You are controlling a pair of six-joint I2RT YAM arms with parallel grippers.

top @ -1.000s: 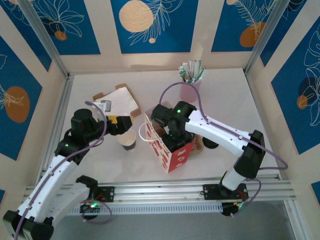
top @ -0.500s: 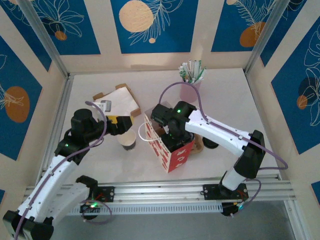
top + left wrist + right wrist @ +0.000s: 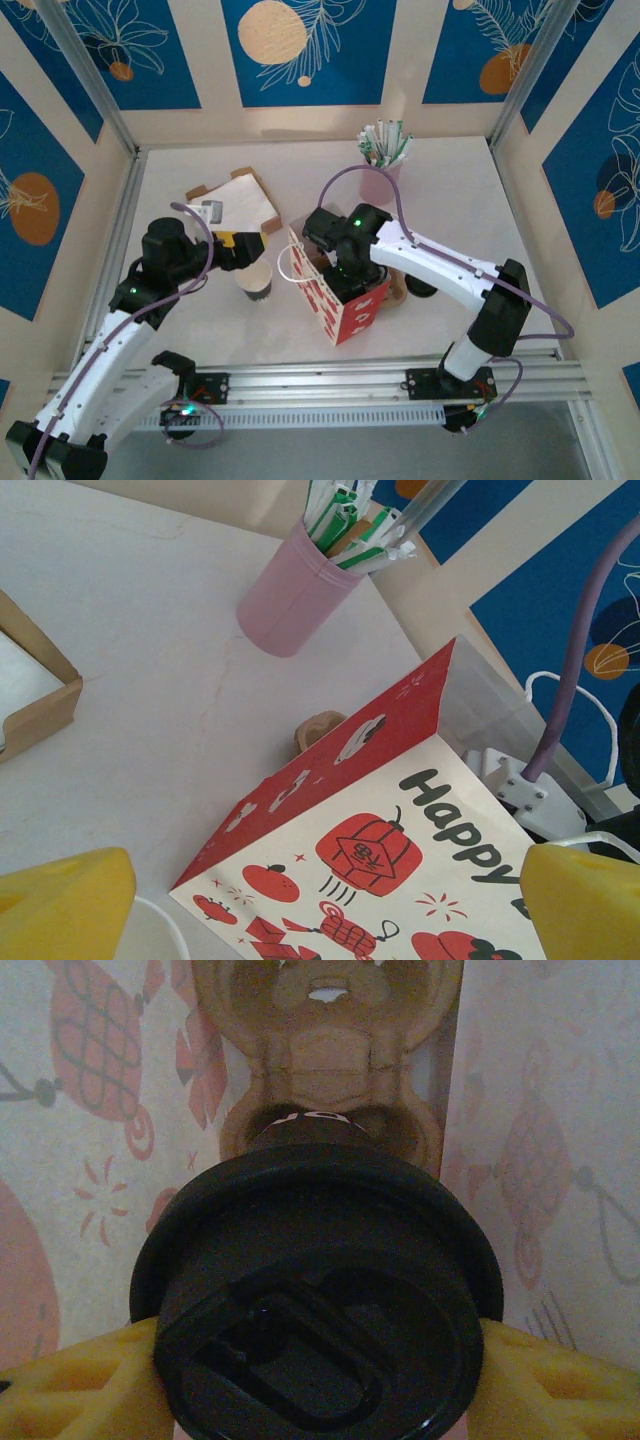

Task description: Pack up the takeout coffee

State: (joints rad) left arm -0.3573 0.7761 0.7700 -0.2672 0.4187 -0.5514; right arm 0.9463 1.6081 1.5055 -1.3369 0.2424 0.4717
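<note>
The red-and-cream paper bag (image 3: 352, 312) stands upright near the table's front. My right gripper (image 3: 344, 272) reaches down into its open top. In the right wrist view the right gripper (image 3: 315, 1385) is shut on a takeout coffee cup with a black lid (image 3: 315, 1290), yellow pads against both sides of it. Below the cup, on the bag's floor, lies a brown pulp cup carrier (image 3: 325, 1050). My left gripper (image 3: 238, 250) stands open just left of the bag, over a lidless paper cup (image 3: 257, 284). In the left wrist view the left gripper (image 3: 330, 905) faces the bag's printed side (image 3: 400, 840).
A pink holder full of straws (image 3: 381, 178) stands at the back. An open cardboard box (image 3: 238, 198) lies back left. A dark lid-like object (image 3: 420, 288) and a brown carrier piece (image 3: 397, 290) sit right of the bag. Walls close in three sides.
</note>
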